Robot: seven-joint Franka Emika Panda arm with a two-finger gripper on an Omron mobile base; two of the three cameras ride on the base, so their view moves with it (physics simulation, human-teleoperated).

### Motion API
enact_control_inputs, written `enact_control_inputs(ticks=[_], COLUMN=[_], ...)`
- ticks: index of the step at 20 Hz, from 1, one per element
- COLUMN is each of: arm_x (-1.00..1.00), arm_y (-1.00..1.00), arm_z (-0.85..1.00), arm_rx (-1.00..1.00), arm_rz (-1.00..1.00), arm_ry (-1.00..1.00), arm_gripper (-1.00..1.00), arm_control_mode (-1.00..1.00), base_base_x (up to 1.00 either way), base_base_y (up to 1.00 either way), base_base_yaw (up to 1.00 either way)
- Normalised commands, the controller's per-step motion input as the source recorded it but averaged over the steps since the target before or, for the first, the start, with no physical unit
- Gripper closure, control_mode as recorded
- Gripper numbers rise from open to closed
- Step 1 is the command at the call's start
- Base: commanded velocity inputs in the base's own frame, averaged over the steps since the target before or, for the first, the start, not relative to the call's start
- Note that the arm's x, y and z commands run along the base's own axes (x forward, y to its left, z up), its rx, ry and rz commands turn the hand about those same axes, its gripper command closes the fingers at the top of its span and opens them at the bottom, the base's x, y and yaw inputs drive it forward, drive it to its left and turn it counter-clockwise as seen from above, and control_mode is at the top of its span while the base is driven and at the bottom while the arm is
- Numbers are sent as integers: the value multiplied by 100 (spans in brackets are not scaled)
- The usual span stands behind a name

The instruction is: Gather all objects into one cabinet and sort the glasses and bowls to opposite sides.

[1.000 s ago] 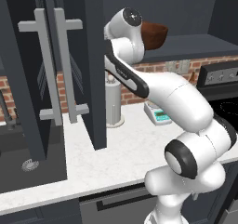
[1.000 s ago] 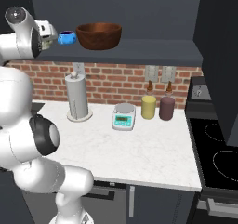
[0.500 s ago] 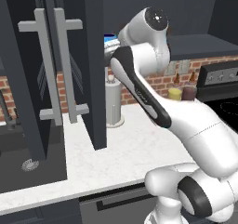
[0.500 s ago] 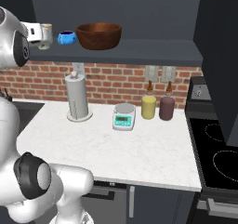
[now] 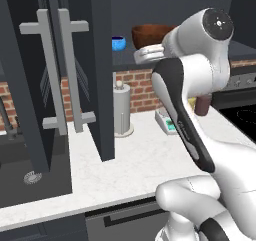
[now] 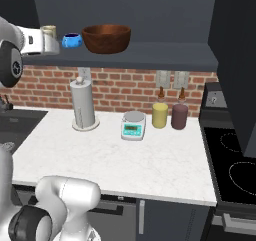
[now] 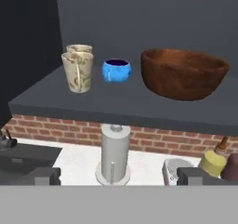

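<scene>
On the cabinet shelf (image 7: 116, 108) two cream cups (image 7: 77, 72) stand upright, mouths up, at the left; the blue bowl (image 7: 115, 71) sits between them and the wooden bowl (image 7: 183, 74). The pincer (image 7: 119, 175) gapes wide, empty.

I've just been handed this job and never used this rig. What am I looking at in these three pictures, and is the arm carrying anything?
A white robot arm stands at a kitchen counter. Two cameras sit behind it, left and right; the third rides on its hand. In the hand picture, the gripper is open and holds nothing. On the cabinet shelf stand two cream cups, a small blue bowl and a big wooden bowl. Below on the counter are a paper-towel roll, a scale and two bottles.
</scene>
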Motion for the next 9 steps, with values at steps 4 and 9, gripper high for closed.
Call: enact_control_inputs(ticks=[4,9], arm_x=[-92,-99], arm_y=[-55,-52], arm_z=[34,24], arm_rx=[5,4], arm_rz=[-13,-13], arm_ry=[0,0], arm_gripper=[-100,-100], arm_control_mode=[-100,-100], base_base_x=[0,0], base_base_y=[0,0], base_base_yaw=[0,0])
